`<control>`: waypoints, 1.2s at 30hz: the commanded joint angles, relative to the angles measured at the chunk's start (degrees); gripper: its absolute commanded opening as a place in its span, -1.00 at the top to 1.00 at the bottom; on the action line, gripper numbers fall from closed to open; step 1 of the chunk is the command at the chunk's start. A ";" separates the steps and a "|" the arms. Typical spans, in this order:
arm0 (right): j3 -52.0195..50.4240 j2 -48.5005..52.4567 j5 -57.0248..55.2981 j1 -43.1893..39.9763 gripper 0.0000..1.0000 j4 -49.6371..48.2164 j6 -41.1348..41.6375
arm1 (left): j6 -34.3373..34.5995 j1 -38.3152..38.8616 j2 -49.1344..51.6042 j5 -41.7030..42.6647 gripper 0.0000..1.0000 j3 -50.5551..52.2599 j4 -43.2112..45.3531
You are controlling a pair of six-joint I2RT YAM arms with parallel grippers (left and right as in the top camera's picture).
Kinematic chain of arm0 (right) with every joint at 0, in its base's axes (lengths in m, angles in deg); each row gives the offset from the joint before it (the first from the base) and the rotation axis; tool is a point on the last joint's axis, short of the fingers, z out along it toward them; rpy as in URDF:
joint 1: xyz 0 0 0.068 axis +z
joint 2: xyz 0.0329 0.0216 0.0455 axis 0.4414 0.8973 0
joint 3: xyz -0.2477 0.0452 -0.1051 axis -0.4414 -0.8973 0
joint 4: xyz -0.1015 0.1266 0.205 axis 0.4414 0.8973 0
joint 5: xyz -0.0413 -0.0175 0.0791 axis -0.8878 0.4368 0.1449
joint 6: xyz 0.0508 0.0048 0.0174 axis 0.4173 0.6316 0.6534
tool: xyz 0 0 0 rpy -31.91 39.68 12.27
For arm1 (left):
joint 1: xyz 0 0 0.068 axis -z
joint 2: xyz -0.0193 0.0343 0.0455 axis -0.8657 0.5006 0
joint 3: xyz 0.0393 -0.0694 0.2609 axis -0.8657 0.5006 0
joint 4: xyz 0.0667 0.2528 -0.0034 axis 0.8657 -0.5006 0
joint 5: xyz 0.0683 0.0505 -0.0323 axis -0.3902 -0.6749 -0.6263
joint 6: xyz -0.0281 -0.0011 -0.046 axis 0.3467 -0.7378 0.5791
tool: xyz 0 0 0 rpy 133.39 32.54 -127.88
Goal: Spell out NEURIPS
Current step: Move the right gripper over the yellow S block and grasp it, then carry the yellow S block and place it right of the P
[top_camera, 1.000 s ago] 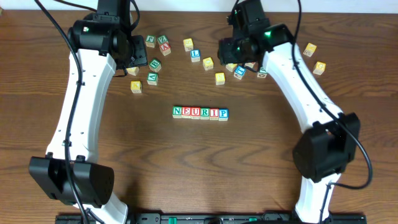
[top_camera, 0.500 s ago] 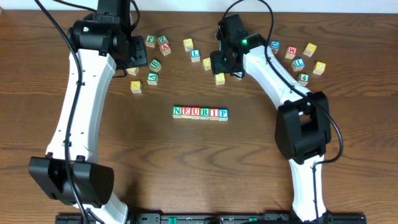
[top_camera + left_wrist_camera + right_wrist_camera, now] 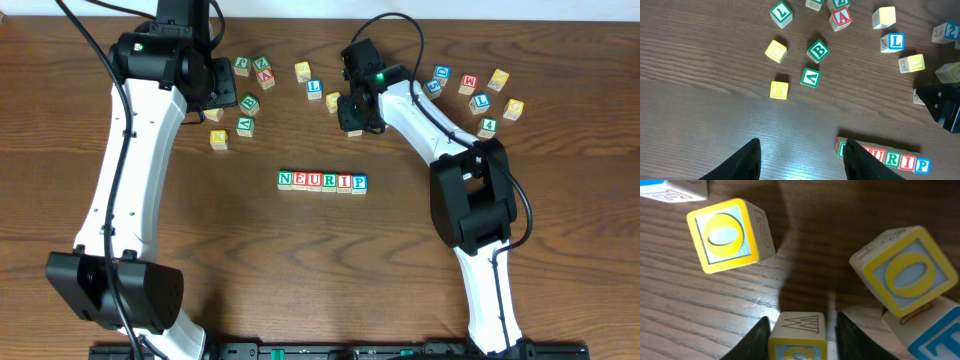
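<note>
Right gripper (image 3: pixel 353 118) straddling a yellow-topped cube (image 3: pixel 798 342) on the table, beyond the row of cubes (image 3: pixel 322 181) spelling NEURIP.
Its fingers (image 3: pixel 758 341) flank the cube closely; whether they pinch it yet cannot be told. The left gripper (image 3: pixel 802 160) hovers, fingers spread, empty. A good pickup likely means squeezing flat side faces squarely, lifting clear of the neighbouring O cubes (image 3: pixel 727 235), then setting down touching the P.
</note>
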 commanded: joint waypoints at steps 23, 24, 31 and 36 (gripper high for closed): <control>4.31 -10.67 -1.05 -0.09 0.55 17.29 0.35 | -0.74 -0.17 -0.02 -0.68 -0.04 0.55 -0.15; 4.31 -11.45 -1.09 -0.09 0.55 19.02 0.35 | -0.74 -0.17 -0.02 -0.68 -0.05 0.55 -0.15; 2.99 -12.90 -3.34 -0.09 0.55 29.88 0.42 | -0.74 -0.17 -0.02 -0.68 -0.05 0.55 -0.15; -2.86 -12.85 -3.37 -0.09 0.55 28.94 2.43 | -0.74 -0.17 -0.02 -0.68 -0.05 0.55 -0.13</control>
